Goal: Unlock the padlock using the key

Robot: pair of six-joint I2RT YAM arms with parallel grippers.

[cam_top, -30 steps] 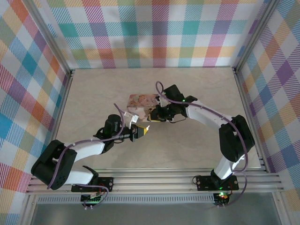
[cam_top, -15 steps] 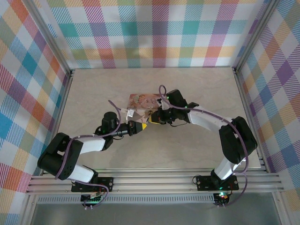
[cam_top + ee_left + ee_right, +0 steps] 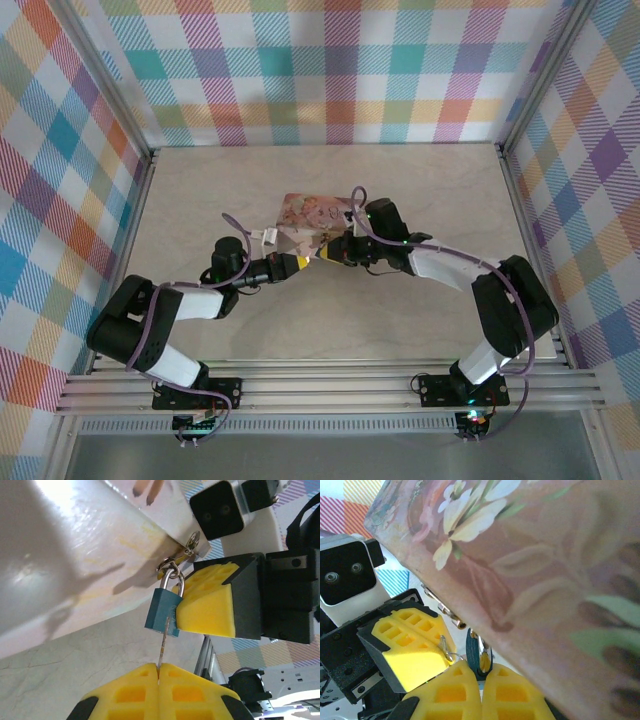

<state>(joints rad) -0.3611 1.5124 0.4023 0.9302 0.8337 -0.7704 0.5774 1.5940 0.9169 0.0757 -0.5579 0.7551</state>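
Observation:
The small teal padlock [image 3: 161,611] hangs by its metal shackle [image 3: 173,581] from the hasp on the pink illustrated tin [image 3: 312,213]. My left gripper [image 3: 159,670] is shut on the key [image 3: 162,647], whose thin blade points up and reaches the padlock's underside. I cannot tell whether the blade is inside the keyhole. My right gripper [image 3: 481,667] is shut against the padlock [image 3: 479,652] just under the tin's edge [image 3: 530,580]. One of its yellow fingers [image 3: 207,600] presses the padlock's side. In the top view both grippers meet tip to tip, left [image 3: 300,264] and right [image 3: 326,256].
The tin lies mid-table on the pale marble-look tabletop [image 3: 420,180]. Checked walls [image 3: 330,70] close in three sides, and metal rails [image 3: 330,385] run along the near edge. Cables loop over both wrists.
My left gripper has turned and pushed forward, bringing the key up to the padlock. The right gripper has closed against the padlock, and the tin has shifted slightly right.

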